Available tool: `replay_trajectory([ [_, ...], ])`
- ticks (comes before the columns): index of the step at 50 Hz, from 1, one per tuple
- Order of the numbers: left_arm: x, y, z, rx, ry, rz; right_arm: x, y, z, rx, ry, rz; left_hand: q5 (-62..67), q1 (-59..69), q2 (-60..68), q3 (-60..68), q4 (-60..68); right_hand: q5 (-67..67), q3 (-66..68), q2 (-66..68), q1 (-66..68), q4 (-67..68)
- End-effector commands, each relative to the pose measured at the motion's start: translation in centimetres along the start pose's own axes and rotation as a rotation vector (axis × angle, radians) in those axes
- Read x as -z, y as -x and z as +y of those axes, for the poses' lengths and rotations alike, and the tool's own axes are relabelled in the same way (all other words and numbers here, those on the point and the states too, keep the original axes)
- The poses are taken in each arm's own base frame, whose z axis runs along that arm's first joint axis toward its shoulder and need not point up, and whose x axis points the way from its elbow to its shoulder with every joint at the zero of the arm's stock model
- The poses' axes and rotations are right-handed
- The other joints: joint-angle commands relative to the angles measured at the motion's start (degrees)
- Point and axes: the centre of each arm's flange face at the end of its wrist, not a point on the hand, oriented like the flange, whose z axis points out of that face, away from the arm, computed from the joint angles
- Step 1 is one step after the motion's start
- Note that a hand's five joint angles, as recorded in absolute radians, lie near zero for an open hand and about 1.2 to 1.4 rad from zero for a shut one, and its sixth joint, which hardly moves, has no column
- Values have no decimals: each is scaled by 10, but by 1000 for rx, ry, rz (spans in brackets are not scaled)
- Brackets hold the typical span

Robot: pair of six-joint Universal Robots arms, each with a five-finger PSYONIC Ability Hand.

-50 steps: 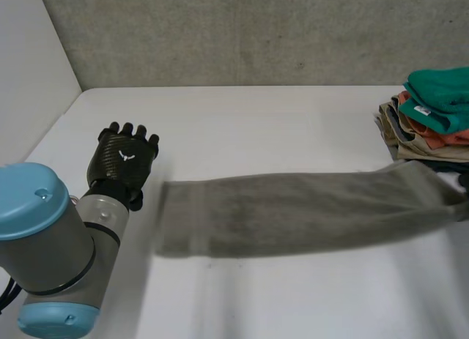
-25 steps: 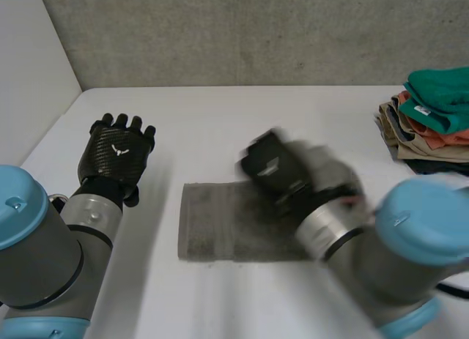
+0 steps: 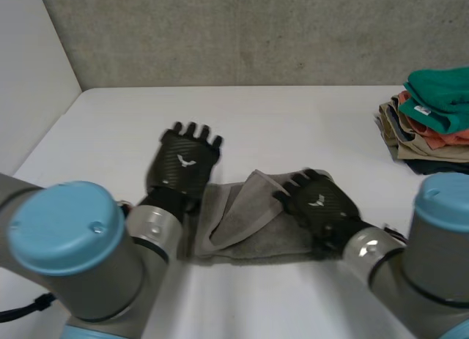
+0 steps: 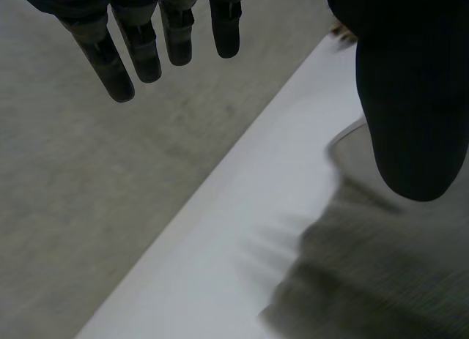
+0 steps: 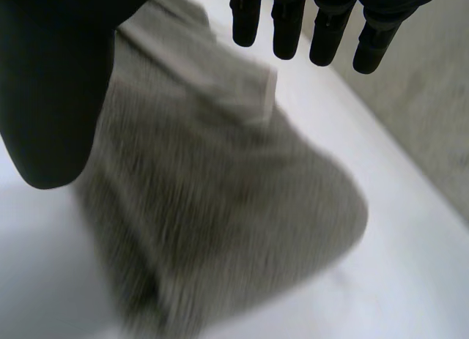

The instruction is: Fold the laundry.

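left hand (image 3: pixel 183 163): fingers were straight, held nothing, beside grey towel (image 3: pixel 245 229). right hand (image 3: pixel 320 205): fingers straight over the towel, gripped nothing.

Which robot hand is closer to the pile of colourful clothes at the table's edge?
The right robot hand. It is over the grey towel, at the end toward the pile of clothes but well apart from it. The left robot hand is at the towel's opposite end.
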Motion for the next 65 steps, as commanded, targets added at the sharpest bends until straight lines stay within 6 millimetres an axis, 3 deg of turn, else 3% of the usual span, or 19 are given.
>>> replay_trajectory([
  [1,0,-40,-5,101,-50,160,-1,-15,28,-55,22,9,-2,15,6,3,8,-21,-19,-17,-29,-19],
  [6,4,-56,-9,150,-74,243,-1,-17,30,-62,19,24,10,27,18,15,19,-21,-19,-17,-29,-19],
  [11,-13,-67,2,149,-52,253,-1,-16,31,-70,20,21,23,40,32,28,33,-12,-10,-9,-21,-11],
  [19,-38,-82,38,80,97,230,-2,-16,32,-57,26,63,28,45,37,33,38,189,191,193,181,190],
  [22,-57,-63,53,29,158,90,-2,-17,33,-55,27,76,38,55,47,43,48,228,230,232,220,229],
  [25,-75,-15,68,-3,238,-160,-2,-17,33,-43,28,83,37,54,45,42,46,282,284,286,274,283],
  [28,-79,12,73,-28,270,-289,-2,-18,32,-37,30,90,35,52,43,40,45,314,316,318,306,315],
  [32,-69,9,72,-63,274,-252,-2,-18,33,-36,37,100,23,40,32,28,33,324,326,328,316,325],
  [42,-37,-9,38,-53,176,-125,-1,-17,33,-46,42,104,0,17,8,5,9,326,328,329,318,327],
  [45,-33,-11,31,-51,158,-117,0,-15,31,-66,43,100,0,17,8,5,9,271,273,274,262,272],
  [51,-28,-12,31,-55,161,-111,3,-11,28,-200,47,100,-2,15,6,3,8,123,124,126,114,124],
  [57,-26,-14,36,-59,174,-103,3,-10,28,-290,55,84,-4,13,5,1,6,126,128,129,117,127],
  [61,-24,-15,38,-62,183,-98,-1,-11,30,-310,61,80,-4,13,5,1,6,236,238,240,228,238],
  [64,-23,-15,39,-63,184,-97,-7,-12,40,-319,94,93,-4,13,5,1,6,672,674,676,664,673],
  [65,-22,-15,39,-63,185,-97,-8,-13,43,-321,107,103,-4,13,5,1,6,674,675,677,665,675],
])
